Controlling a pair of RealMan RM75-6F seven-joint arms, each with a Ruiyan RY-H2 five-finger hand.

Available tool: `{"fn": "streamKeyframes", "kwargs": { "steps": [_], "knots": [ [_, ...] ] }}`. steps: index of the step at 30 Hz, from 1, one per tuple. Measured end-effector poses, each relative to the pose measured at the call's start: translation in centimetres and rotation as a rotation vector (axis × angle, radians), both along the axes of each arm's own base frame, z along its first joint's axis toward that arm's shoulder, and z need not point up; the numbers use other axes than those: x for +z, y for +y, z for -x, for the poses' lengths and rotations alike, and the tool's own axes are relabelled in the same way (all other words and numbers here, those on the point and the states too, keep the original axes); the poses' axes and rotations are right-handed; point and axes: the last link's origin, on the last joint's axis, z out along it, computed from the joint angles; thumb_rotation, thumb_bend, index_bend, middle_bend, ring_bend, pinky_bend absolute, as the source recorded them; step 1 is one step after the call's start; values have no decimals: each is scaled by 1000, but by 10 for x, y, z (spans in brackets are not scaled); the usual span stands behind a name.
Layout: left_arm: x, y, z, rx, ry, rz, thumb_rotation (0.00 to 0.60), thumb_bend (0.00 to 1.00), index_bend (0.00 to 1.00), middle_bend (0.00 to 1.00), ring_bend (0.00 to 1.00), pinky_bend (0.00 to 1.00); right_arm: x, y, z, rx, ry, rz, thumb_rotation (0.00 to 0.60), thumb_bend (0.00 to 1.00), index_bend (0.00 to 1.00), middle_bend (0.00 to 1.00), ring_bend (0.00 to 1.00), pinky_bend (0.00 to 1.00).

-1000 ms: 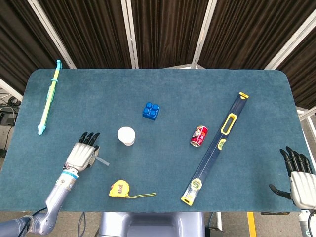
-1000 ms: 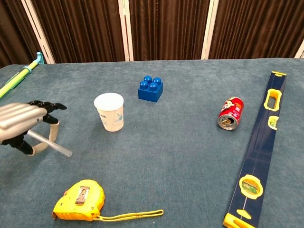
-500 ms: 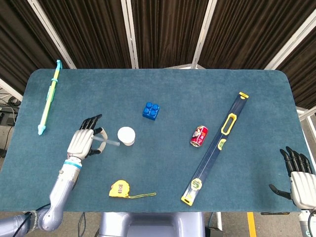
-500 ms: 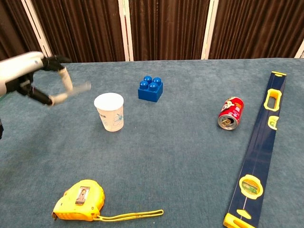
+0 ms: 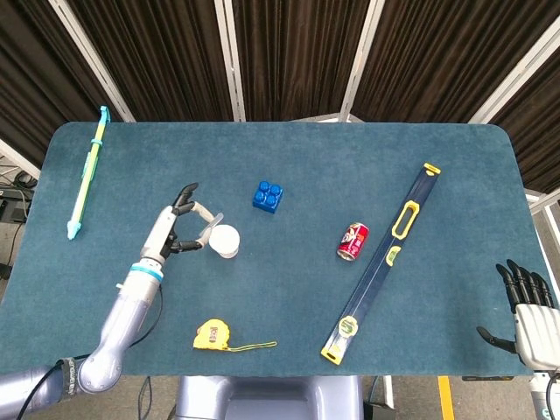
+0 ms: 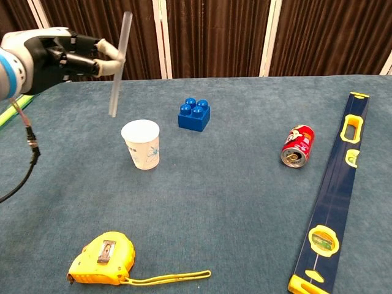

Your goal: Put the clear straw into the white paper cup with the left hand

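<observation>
The white paper cup (image 6: 141,144) stands upright on the blue table cloth, also seen from above as the cup (image 5: 224,241). My left hand (image 6: 58,56) is raised above and to the left of the cup and pinches the clear straw (image 6: 120,64), which hangs nearly upright, its lower end just above and left of the cup's rim. In the head view the left hand (image 5: 178,231) sits right beside the cup, with the straw (image 5: 212,227) foreshortened. My right hand (image 5: 527,306) hovers above the table's front right corner with its fingers spread and nothing in it.
A blue toy brick (image 6: 193,114) lies behind the cup. A red can (image 6: 297,146) lies on its side, next to a long blue and yellow level (image 6: 334,185). A yellow tape measure (image 6: 102,258) sits near the front edge. A green and yellow stick (image 5: 87,173) lies far left.
The left hand has lifted the straw off the table, carried it right toward the cup and turned it from lying flat to nearly upright. The right hand has stayed still.
</observation>
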Motion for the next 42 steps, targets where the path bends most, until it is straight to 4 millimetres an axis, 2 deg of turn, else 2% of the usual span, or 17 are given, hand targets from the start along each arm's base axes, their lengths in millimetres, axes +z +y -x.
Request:
{"fn": "streamKeyframes", "kwargs": {
  "steps": [5,24,32,42],
  "knots": [
    [-9,3,-3,11,-74,26,600,457,532,0,0,0,0,0,0,0,-1,-1,600,87,0,0,0,0],
    [-48,15,15,76,-120,87,600,458,527,0,0,0,0,0,0,0,-2,-2,600,87,0,0,0,0],
    [-56,11,25,85,-104,103,600,422,447,0,0,0,0,0,0,0,-1,-1,600,89,0,0,0,0],
    [-54,4,36,85,-95,102,600,422,440,0,0,0,0,0,0,0,0,0,600,88,0,0,0,0]
  ]
}}
